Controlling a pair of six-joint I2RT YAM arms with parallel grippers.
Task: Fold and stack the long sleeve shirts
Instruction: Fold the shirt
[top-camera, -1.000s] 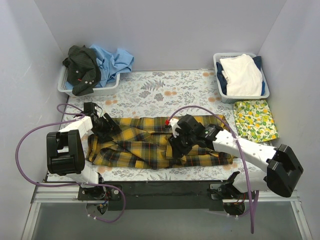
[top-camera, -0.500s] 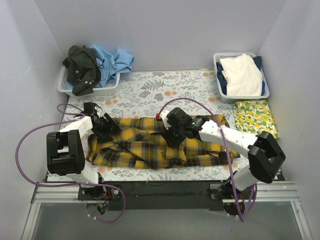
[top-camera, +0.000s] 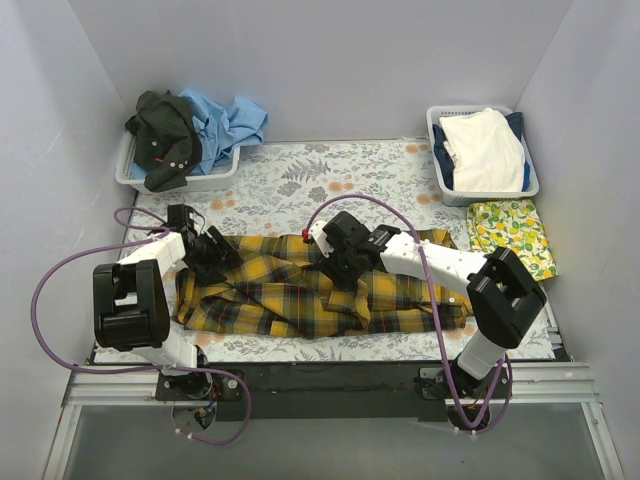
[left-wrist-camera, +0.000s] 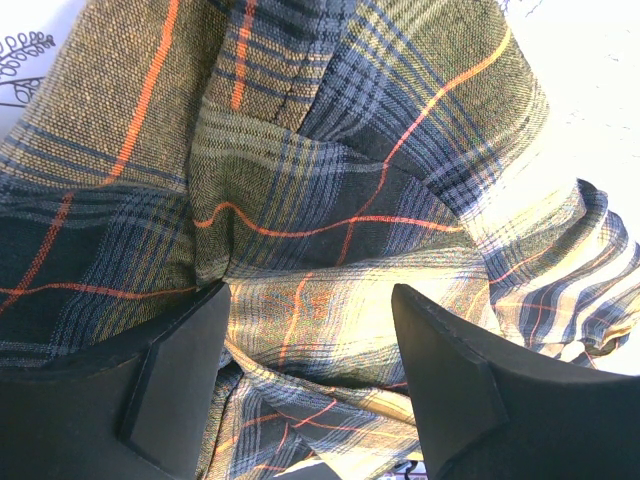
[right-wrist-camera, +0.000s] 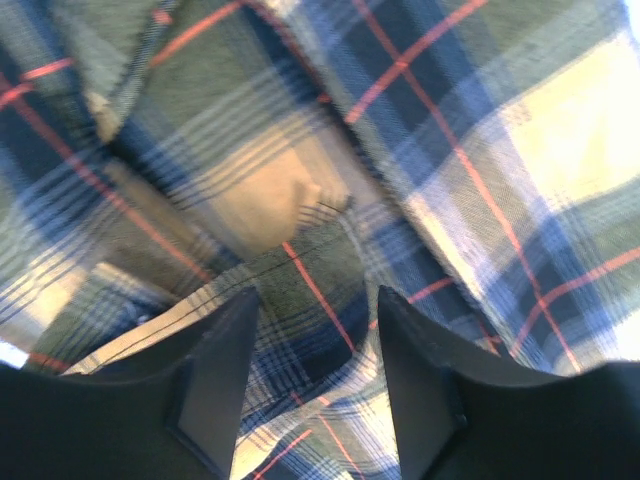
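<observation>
Right claw (top-camera: 338, 266) has swung left — jaws parted, plaid shirt (top-camera: 270, 300) just beneath.

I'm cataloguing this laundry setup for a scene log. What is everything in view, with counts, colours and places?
plaid shirt: one, yellow-and-black, thin red lines, spread mid-table
dark shirt: one, blackish, crumpled in the left basket
light blue shirt: one, same basket
right basket: one, grey, far right
white cloth: one, on top in it
dark blue cloth: one, beneath the white
lemon-print cloth: one, yellow-green, right table edge
table cover: one, grey, ferns and orange flowers
cables: two, purple, one per arm
left claw: black, open over plaid
right claw: black, open over plaid
</observation>
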